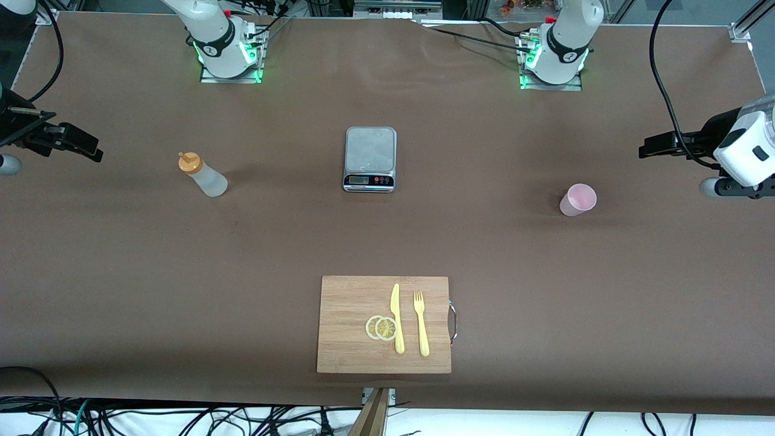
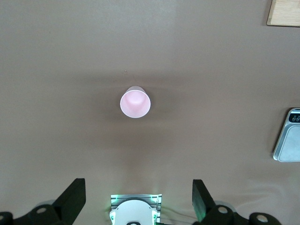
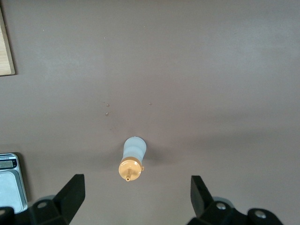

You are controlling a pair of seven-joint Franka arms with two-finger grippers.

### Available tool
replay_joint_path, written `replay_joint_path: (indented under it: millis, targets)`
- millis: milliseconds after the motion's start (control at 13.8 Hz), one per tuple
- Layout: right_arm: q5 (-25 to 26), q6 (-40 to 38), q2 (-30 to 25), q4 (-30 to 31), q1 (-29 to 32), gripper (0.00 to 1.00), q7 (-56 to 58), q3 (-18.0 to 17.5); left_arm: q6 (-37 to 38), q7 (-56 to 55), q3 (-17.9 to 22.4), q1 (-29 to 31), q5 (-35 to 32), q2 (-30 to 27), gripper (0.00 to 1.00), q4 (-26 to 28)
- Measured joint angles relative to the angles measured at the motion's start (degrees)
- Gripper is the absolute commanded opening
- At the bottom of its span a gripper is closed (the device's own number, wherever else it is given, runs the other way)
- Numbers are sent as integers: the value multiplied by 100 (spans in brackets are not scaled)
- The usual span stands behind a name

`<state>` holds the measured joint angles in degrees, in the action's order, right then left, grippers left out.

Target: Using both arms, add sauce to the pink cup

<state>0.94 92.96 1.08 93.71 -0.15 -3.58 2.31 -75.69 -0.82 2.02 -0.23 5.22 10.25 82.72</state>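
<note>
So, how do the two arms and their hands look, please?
Both arms are white with rounded joints and black bands. The left arm ends in a black hand with two wedge-shaped black fingers; the right hand looks the same. Black cables run to the arms, and the bases glow green.

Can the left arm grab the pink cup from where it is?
Probably yes. The left tool hangs over the table with its fingers wide apart, and the pink cup stands upright by itself on bare table in its wrist view. Nothing stands beside the cup to block a straight drop.
</note>
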Motion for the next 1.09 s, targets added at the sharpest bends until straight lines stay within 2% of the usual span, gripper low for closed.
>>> replay_joint_path:
  millis: [653, 871, 1088]
  targets:
    - [0, 0, 0, 0, 0, 100, 0, 0, -64, 37, 9, 24, -6, 74, 100, 10]
    - [0, 0, 0, 0, 0, 100, 7, 0, -494, 379, 29, 108, -236, 277, 100, 233]
    - [0, 0, 0, 0, 0, 100, 9, 0, -1281, 700, 59, 292, -292, 355, 100, 726]
